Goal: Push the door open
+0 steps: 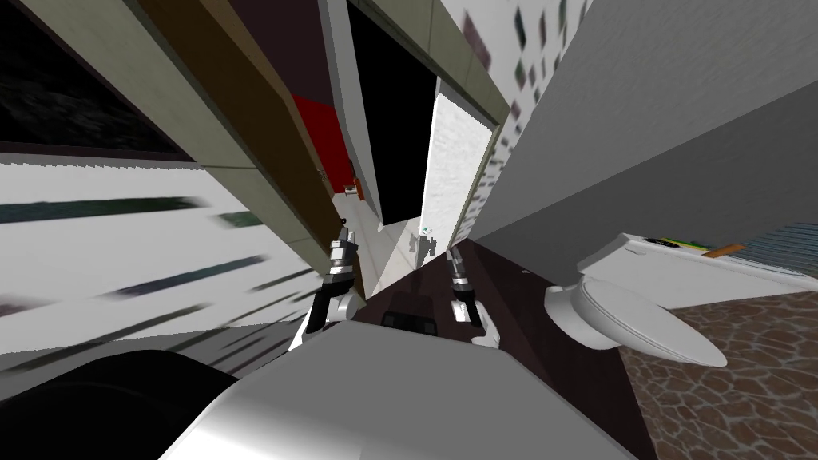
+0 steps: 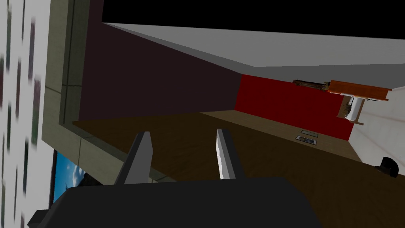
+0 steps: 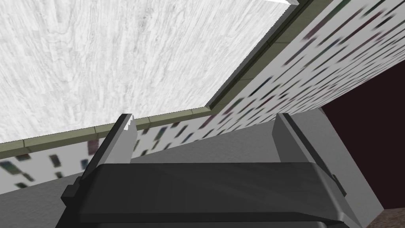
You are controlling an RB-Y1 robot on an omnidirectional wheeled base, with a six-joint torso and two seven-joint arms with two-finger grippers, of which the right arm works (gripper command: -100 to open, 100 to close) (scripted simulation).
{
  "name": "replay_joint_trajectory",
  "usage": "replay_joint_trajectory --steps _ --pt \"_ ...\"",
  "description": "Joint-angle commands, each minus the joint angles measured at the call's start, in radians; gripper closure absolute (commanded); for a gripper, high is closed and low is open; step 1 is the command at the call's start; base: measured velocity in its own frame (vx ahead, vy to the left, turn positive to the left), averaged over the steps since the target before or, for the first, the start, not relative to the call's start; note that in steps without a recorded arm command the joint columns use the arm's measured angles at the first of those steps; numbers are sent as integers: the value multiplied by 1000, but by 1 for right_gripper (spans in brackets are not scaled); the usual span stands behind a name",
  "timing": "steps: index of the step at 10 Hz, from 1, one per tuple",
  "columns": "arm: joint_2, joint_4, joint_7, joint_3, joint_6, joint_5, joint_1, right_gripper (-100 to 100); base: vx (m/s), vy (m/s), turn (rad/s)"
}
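The white wood-grained door [image 1: 454, 160] stands swung away in its olive-green frame [image 1: 471, 80], with a small handle [image 1: 426, 232] near its lower edge. A black area shows through the doorway beside it. My right gripper [image 1: 454, 255] is open and empty, a short way from the handle. In the right wrist view its fingers [image 3: 205, 116] point at the door panel [image 3: 118, 59] and frame [image 3: 170, 118], not touching. My left gripper [image 1: 343, 237] is open with a narrower gap, close to the frame's other side. In its wrist view [image 2: 182, 133] it faces a brown wooden surface [image 2: 257, 150].
A white toilet [image 1: 631, 319] stands to the right on a stone-patterned floor [image 1: 735, 383]. Patterned white walls [image 1: 120, 239] close in on both sides of the doorway. Beyond it are a red wall [image 2: 288, 103] and an orange-brown table [image 2: 356, 93].
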Motion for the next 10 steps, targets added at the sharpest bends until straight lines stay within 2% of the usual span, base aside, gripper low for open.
replay_joint_trajectory --steps 1,10 --pt "-1 49 -8 2 -14 6 -16 -100 84 -81 49" --pt "-2 272 -51 22 -49 46 -101 -100 91 -61 44"
